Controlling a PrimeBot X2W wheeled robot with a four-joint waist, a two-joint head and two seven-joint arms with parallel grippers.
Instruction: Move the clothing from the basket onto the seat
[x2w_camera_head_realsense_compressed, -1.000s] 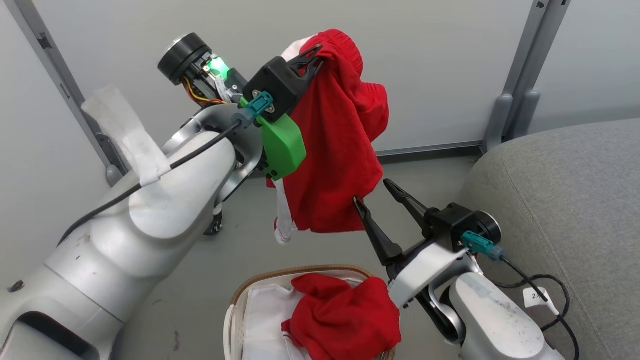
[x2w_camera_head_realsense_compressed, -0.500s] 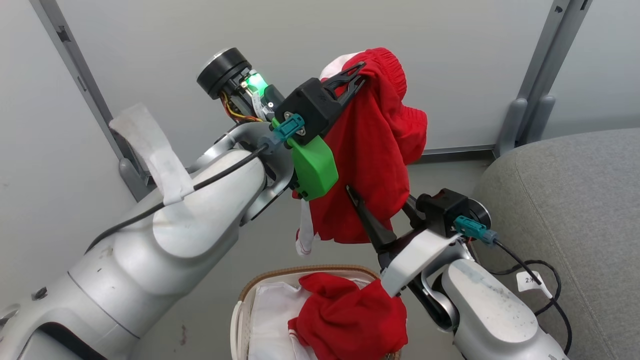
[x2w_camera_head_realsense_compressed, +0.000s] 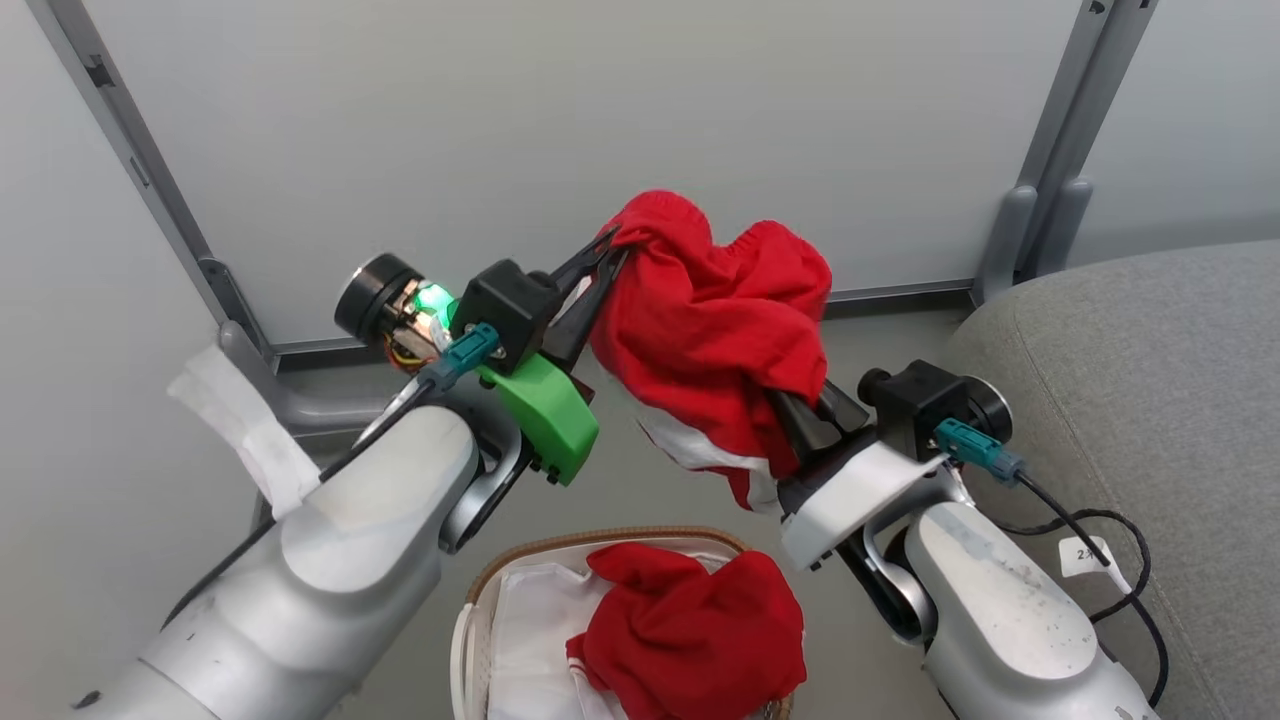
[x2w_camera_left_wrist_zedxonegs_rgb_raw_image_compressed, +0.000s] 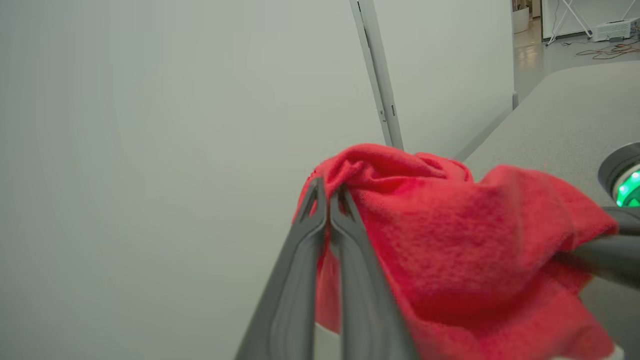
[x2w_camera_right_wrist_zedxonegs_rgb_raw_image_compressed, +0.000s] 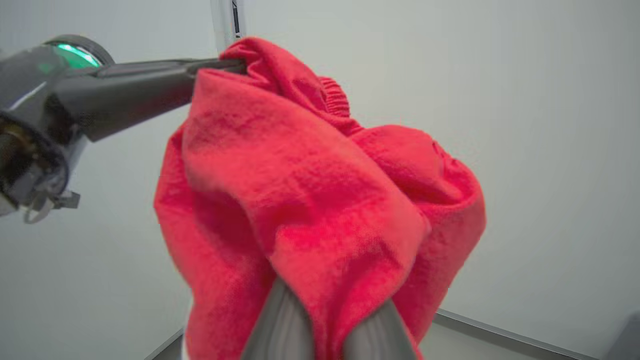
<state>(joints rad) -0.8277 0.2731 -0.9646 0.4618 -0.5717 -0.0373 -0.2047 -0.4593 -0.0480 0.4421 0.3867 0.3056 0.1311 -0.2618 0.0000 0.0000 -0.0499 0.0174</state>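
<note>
**Progress:** partway. No clothing lies on the visible part of the seat.

**Item 1, lifted garment** (x2w_camera_head_realsense_compressed: 715, 330): bright red with white trim. It hangs in the air above the basket, strung between both arms and clear of the seat.

**Left gripper** (x2w_camera_head_realsense_compressed: 608, 248): fingers pressed together, pinching the garment's upper edge.

**Right gripper** (x2w_camera_head_realsense_compressed: 805, 420): fingers closed into the garment's lower fold, with the tips buried in cloth.

**Item 2, second garment** (x2w_camera_head_realsense_compressed: 690, 640): red and crumpled in the basket on the white liner (x2w_camera_head_realsense_compressed: 525, 640). Neither gripper touches it.

**Basket** (x2w_camera_head_realsense_compressed: 560, 555): white with a brown woven rim. It stands on the floor below the arms, near the seat's corner.

**Seat** (x2w_camera_head_realsense_compressed: 1130, 380): grey upholstered cushion on the robot's right.

**Judged remaining:** carry item 1 rightward over the cushion and release it, then fetch item 2 and do the same.

**Surroundings:** smooth grey floor (x2w_camera_head_realsense_compressed: 660, 500). Pale wall panels (x2w_camera_head_realsense_compressed: 600, 120) are framed by grey metal posts (x2w_camera_head_realsense_compressed: 1050, 150). A black cable (x2w_camera_head_realsense_compressed: 1100, 525) with a white tag lies against the seat beside the right arm.
</note>
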